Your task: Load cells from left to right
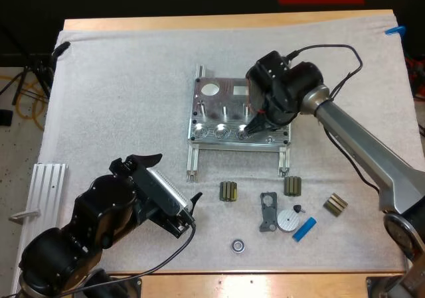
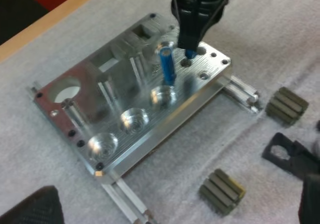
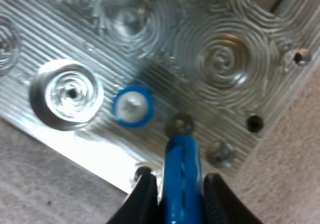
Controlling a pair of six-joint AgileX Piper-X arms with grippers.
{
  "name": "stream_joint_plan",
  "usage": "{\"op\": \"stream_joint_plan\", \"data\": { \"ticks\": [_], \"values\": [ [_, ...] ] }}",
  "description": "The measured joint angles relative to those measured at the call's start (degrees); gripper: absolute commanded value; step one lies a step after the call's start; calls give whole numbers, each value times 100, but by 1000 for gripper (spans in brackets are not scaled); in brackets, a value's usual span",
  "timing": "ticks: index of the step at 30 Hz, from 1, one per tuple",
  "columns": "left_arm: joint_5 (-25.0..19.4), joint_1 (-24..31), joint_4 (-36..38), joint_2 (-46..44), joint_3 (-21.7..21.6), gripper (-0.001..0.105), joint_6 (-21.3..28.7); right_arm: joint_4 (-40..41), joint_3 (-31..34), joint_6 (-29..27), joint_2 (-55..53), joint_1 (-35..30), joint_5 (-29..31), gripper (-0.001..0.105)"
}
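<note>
The metal fixture lies mid-mat with a row of round pockets along its front. My right gripper hangs over the fixture's front right corner, shut on a blue tool whose tip touches a small hole. A blue cylinder stands upright on the fixture beside a pocket, close to the tool tip; from above it is a blue ring. My left gripper hovers over the mat near the front left, its fingers apart with nothing between them.
Small dark ribbed parts lie in front of the fixture. A black bracket, a silver disc, a loose blue cylinder and a small ring lie nearby. A ribbed metal rail lies at the left edge.
</note>
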Motion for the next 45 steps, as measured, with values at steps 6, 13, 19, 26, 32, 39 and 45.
{"op": "stream_joint_plan", "data": {
  "ticks": [6, 13, 19, 26, 32, 39, 45],
  "values": [
    [249, 0, -15, 0, 0, 93, 0, -20, 0, -57, 15, -185, -387, 0],
    [249, 0, -12, 0, 0, 93, 0, -51, -11, -57, 184, -188, -504, 0],
    [249, 0, -12, 0, 0, 93, 0, -67, -11, -57, 250, -188, -517, 0],
    [249, 0, -12, 0, 0, 93, 0, -279, -11, -57, 250, -188, -517, 0],
    [249, 0, -12, 0, 0, 93, 0, -288, -37, -57, 314, -188, -517, 0],
    [263, 0, -12, 0, 0, 93, 0, -243, -37, -57, 314, -188, -321, 0],
    [276, 0, -12, 0, 0, 93, 0, -129, -37, -63, 314, -188, -315, 0]
  ]
}}
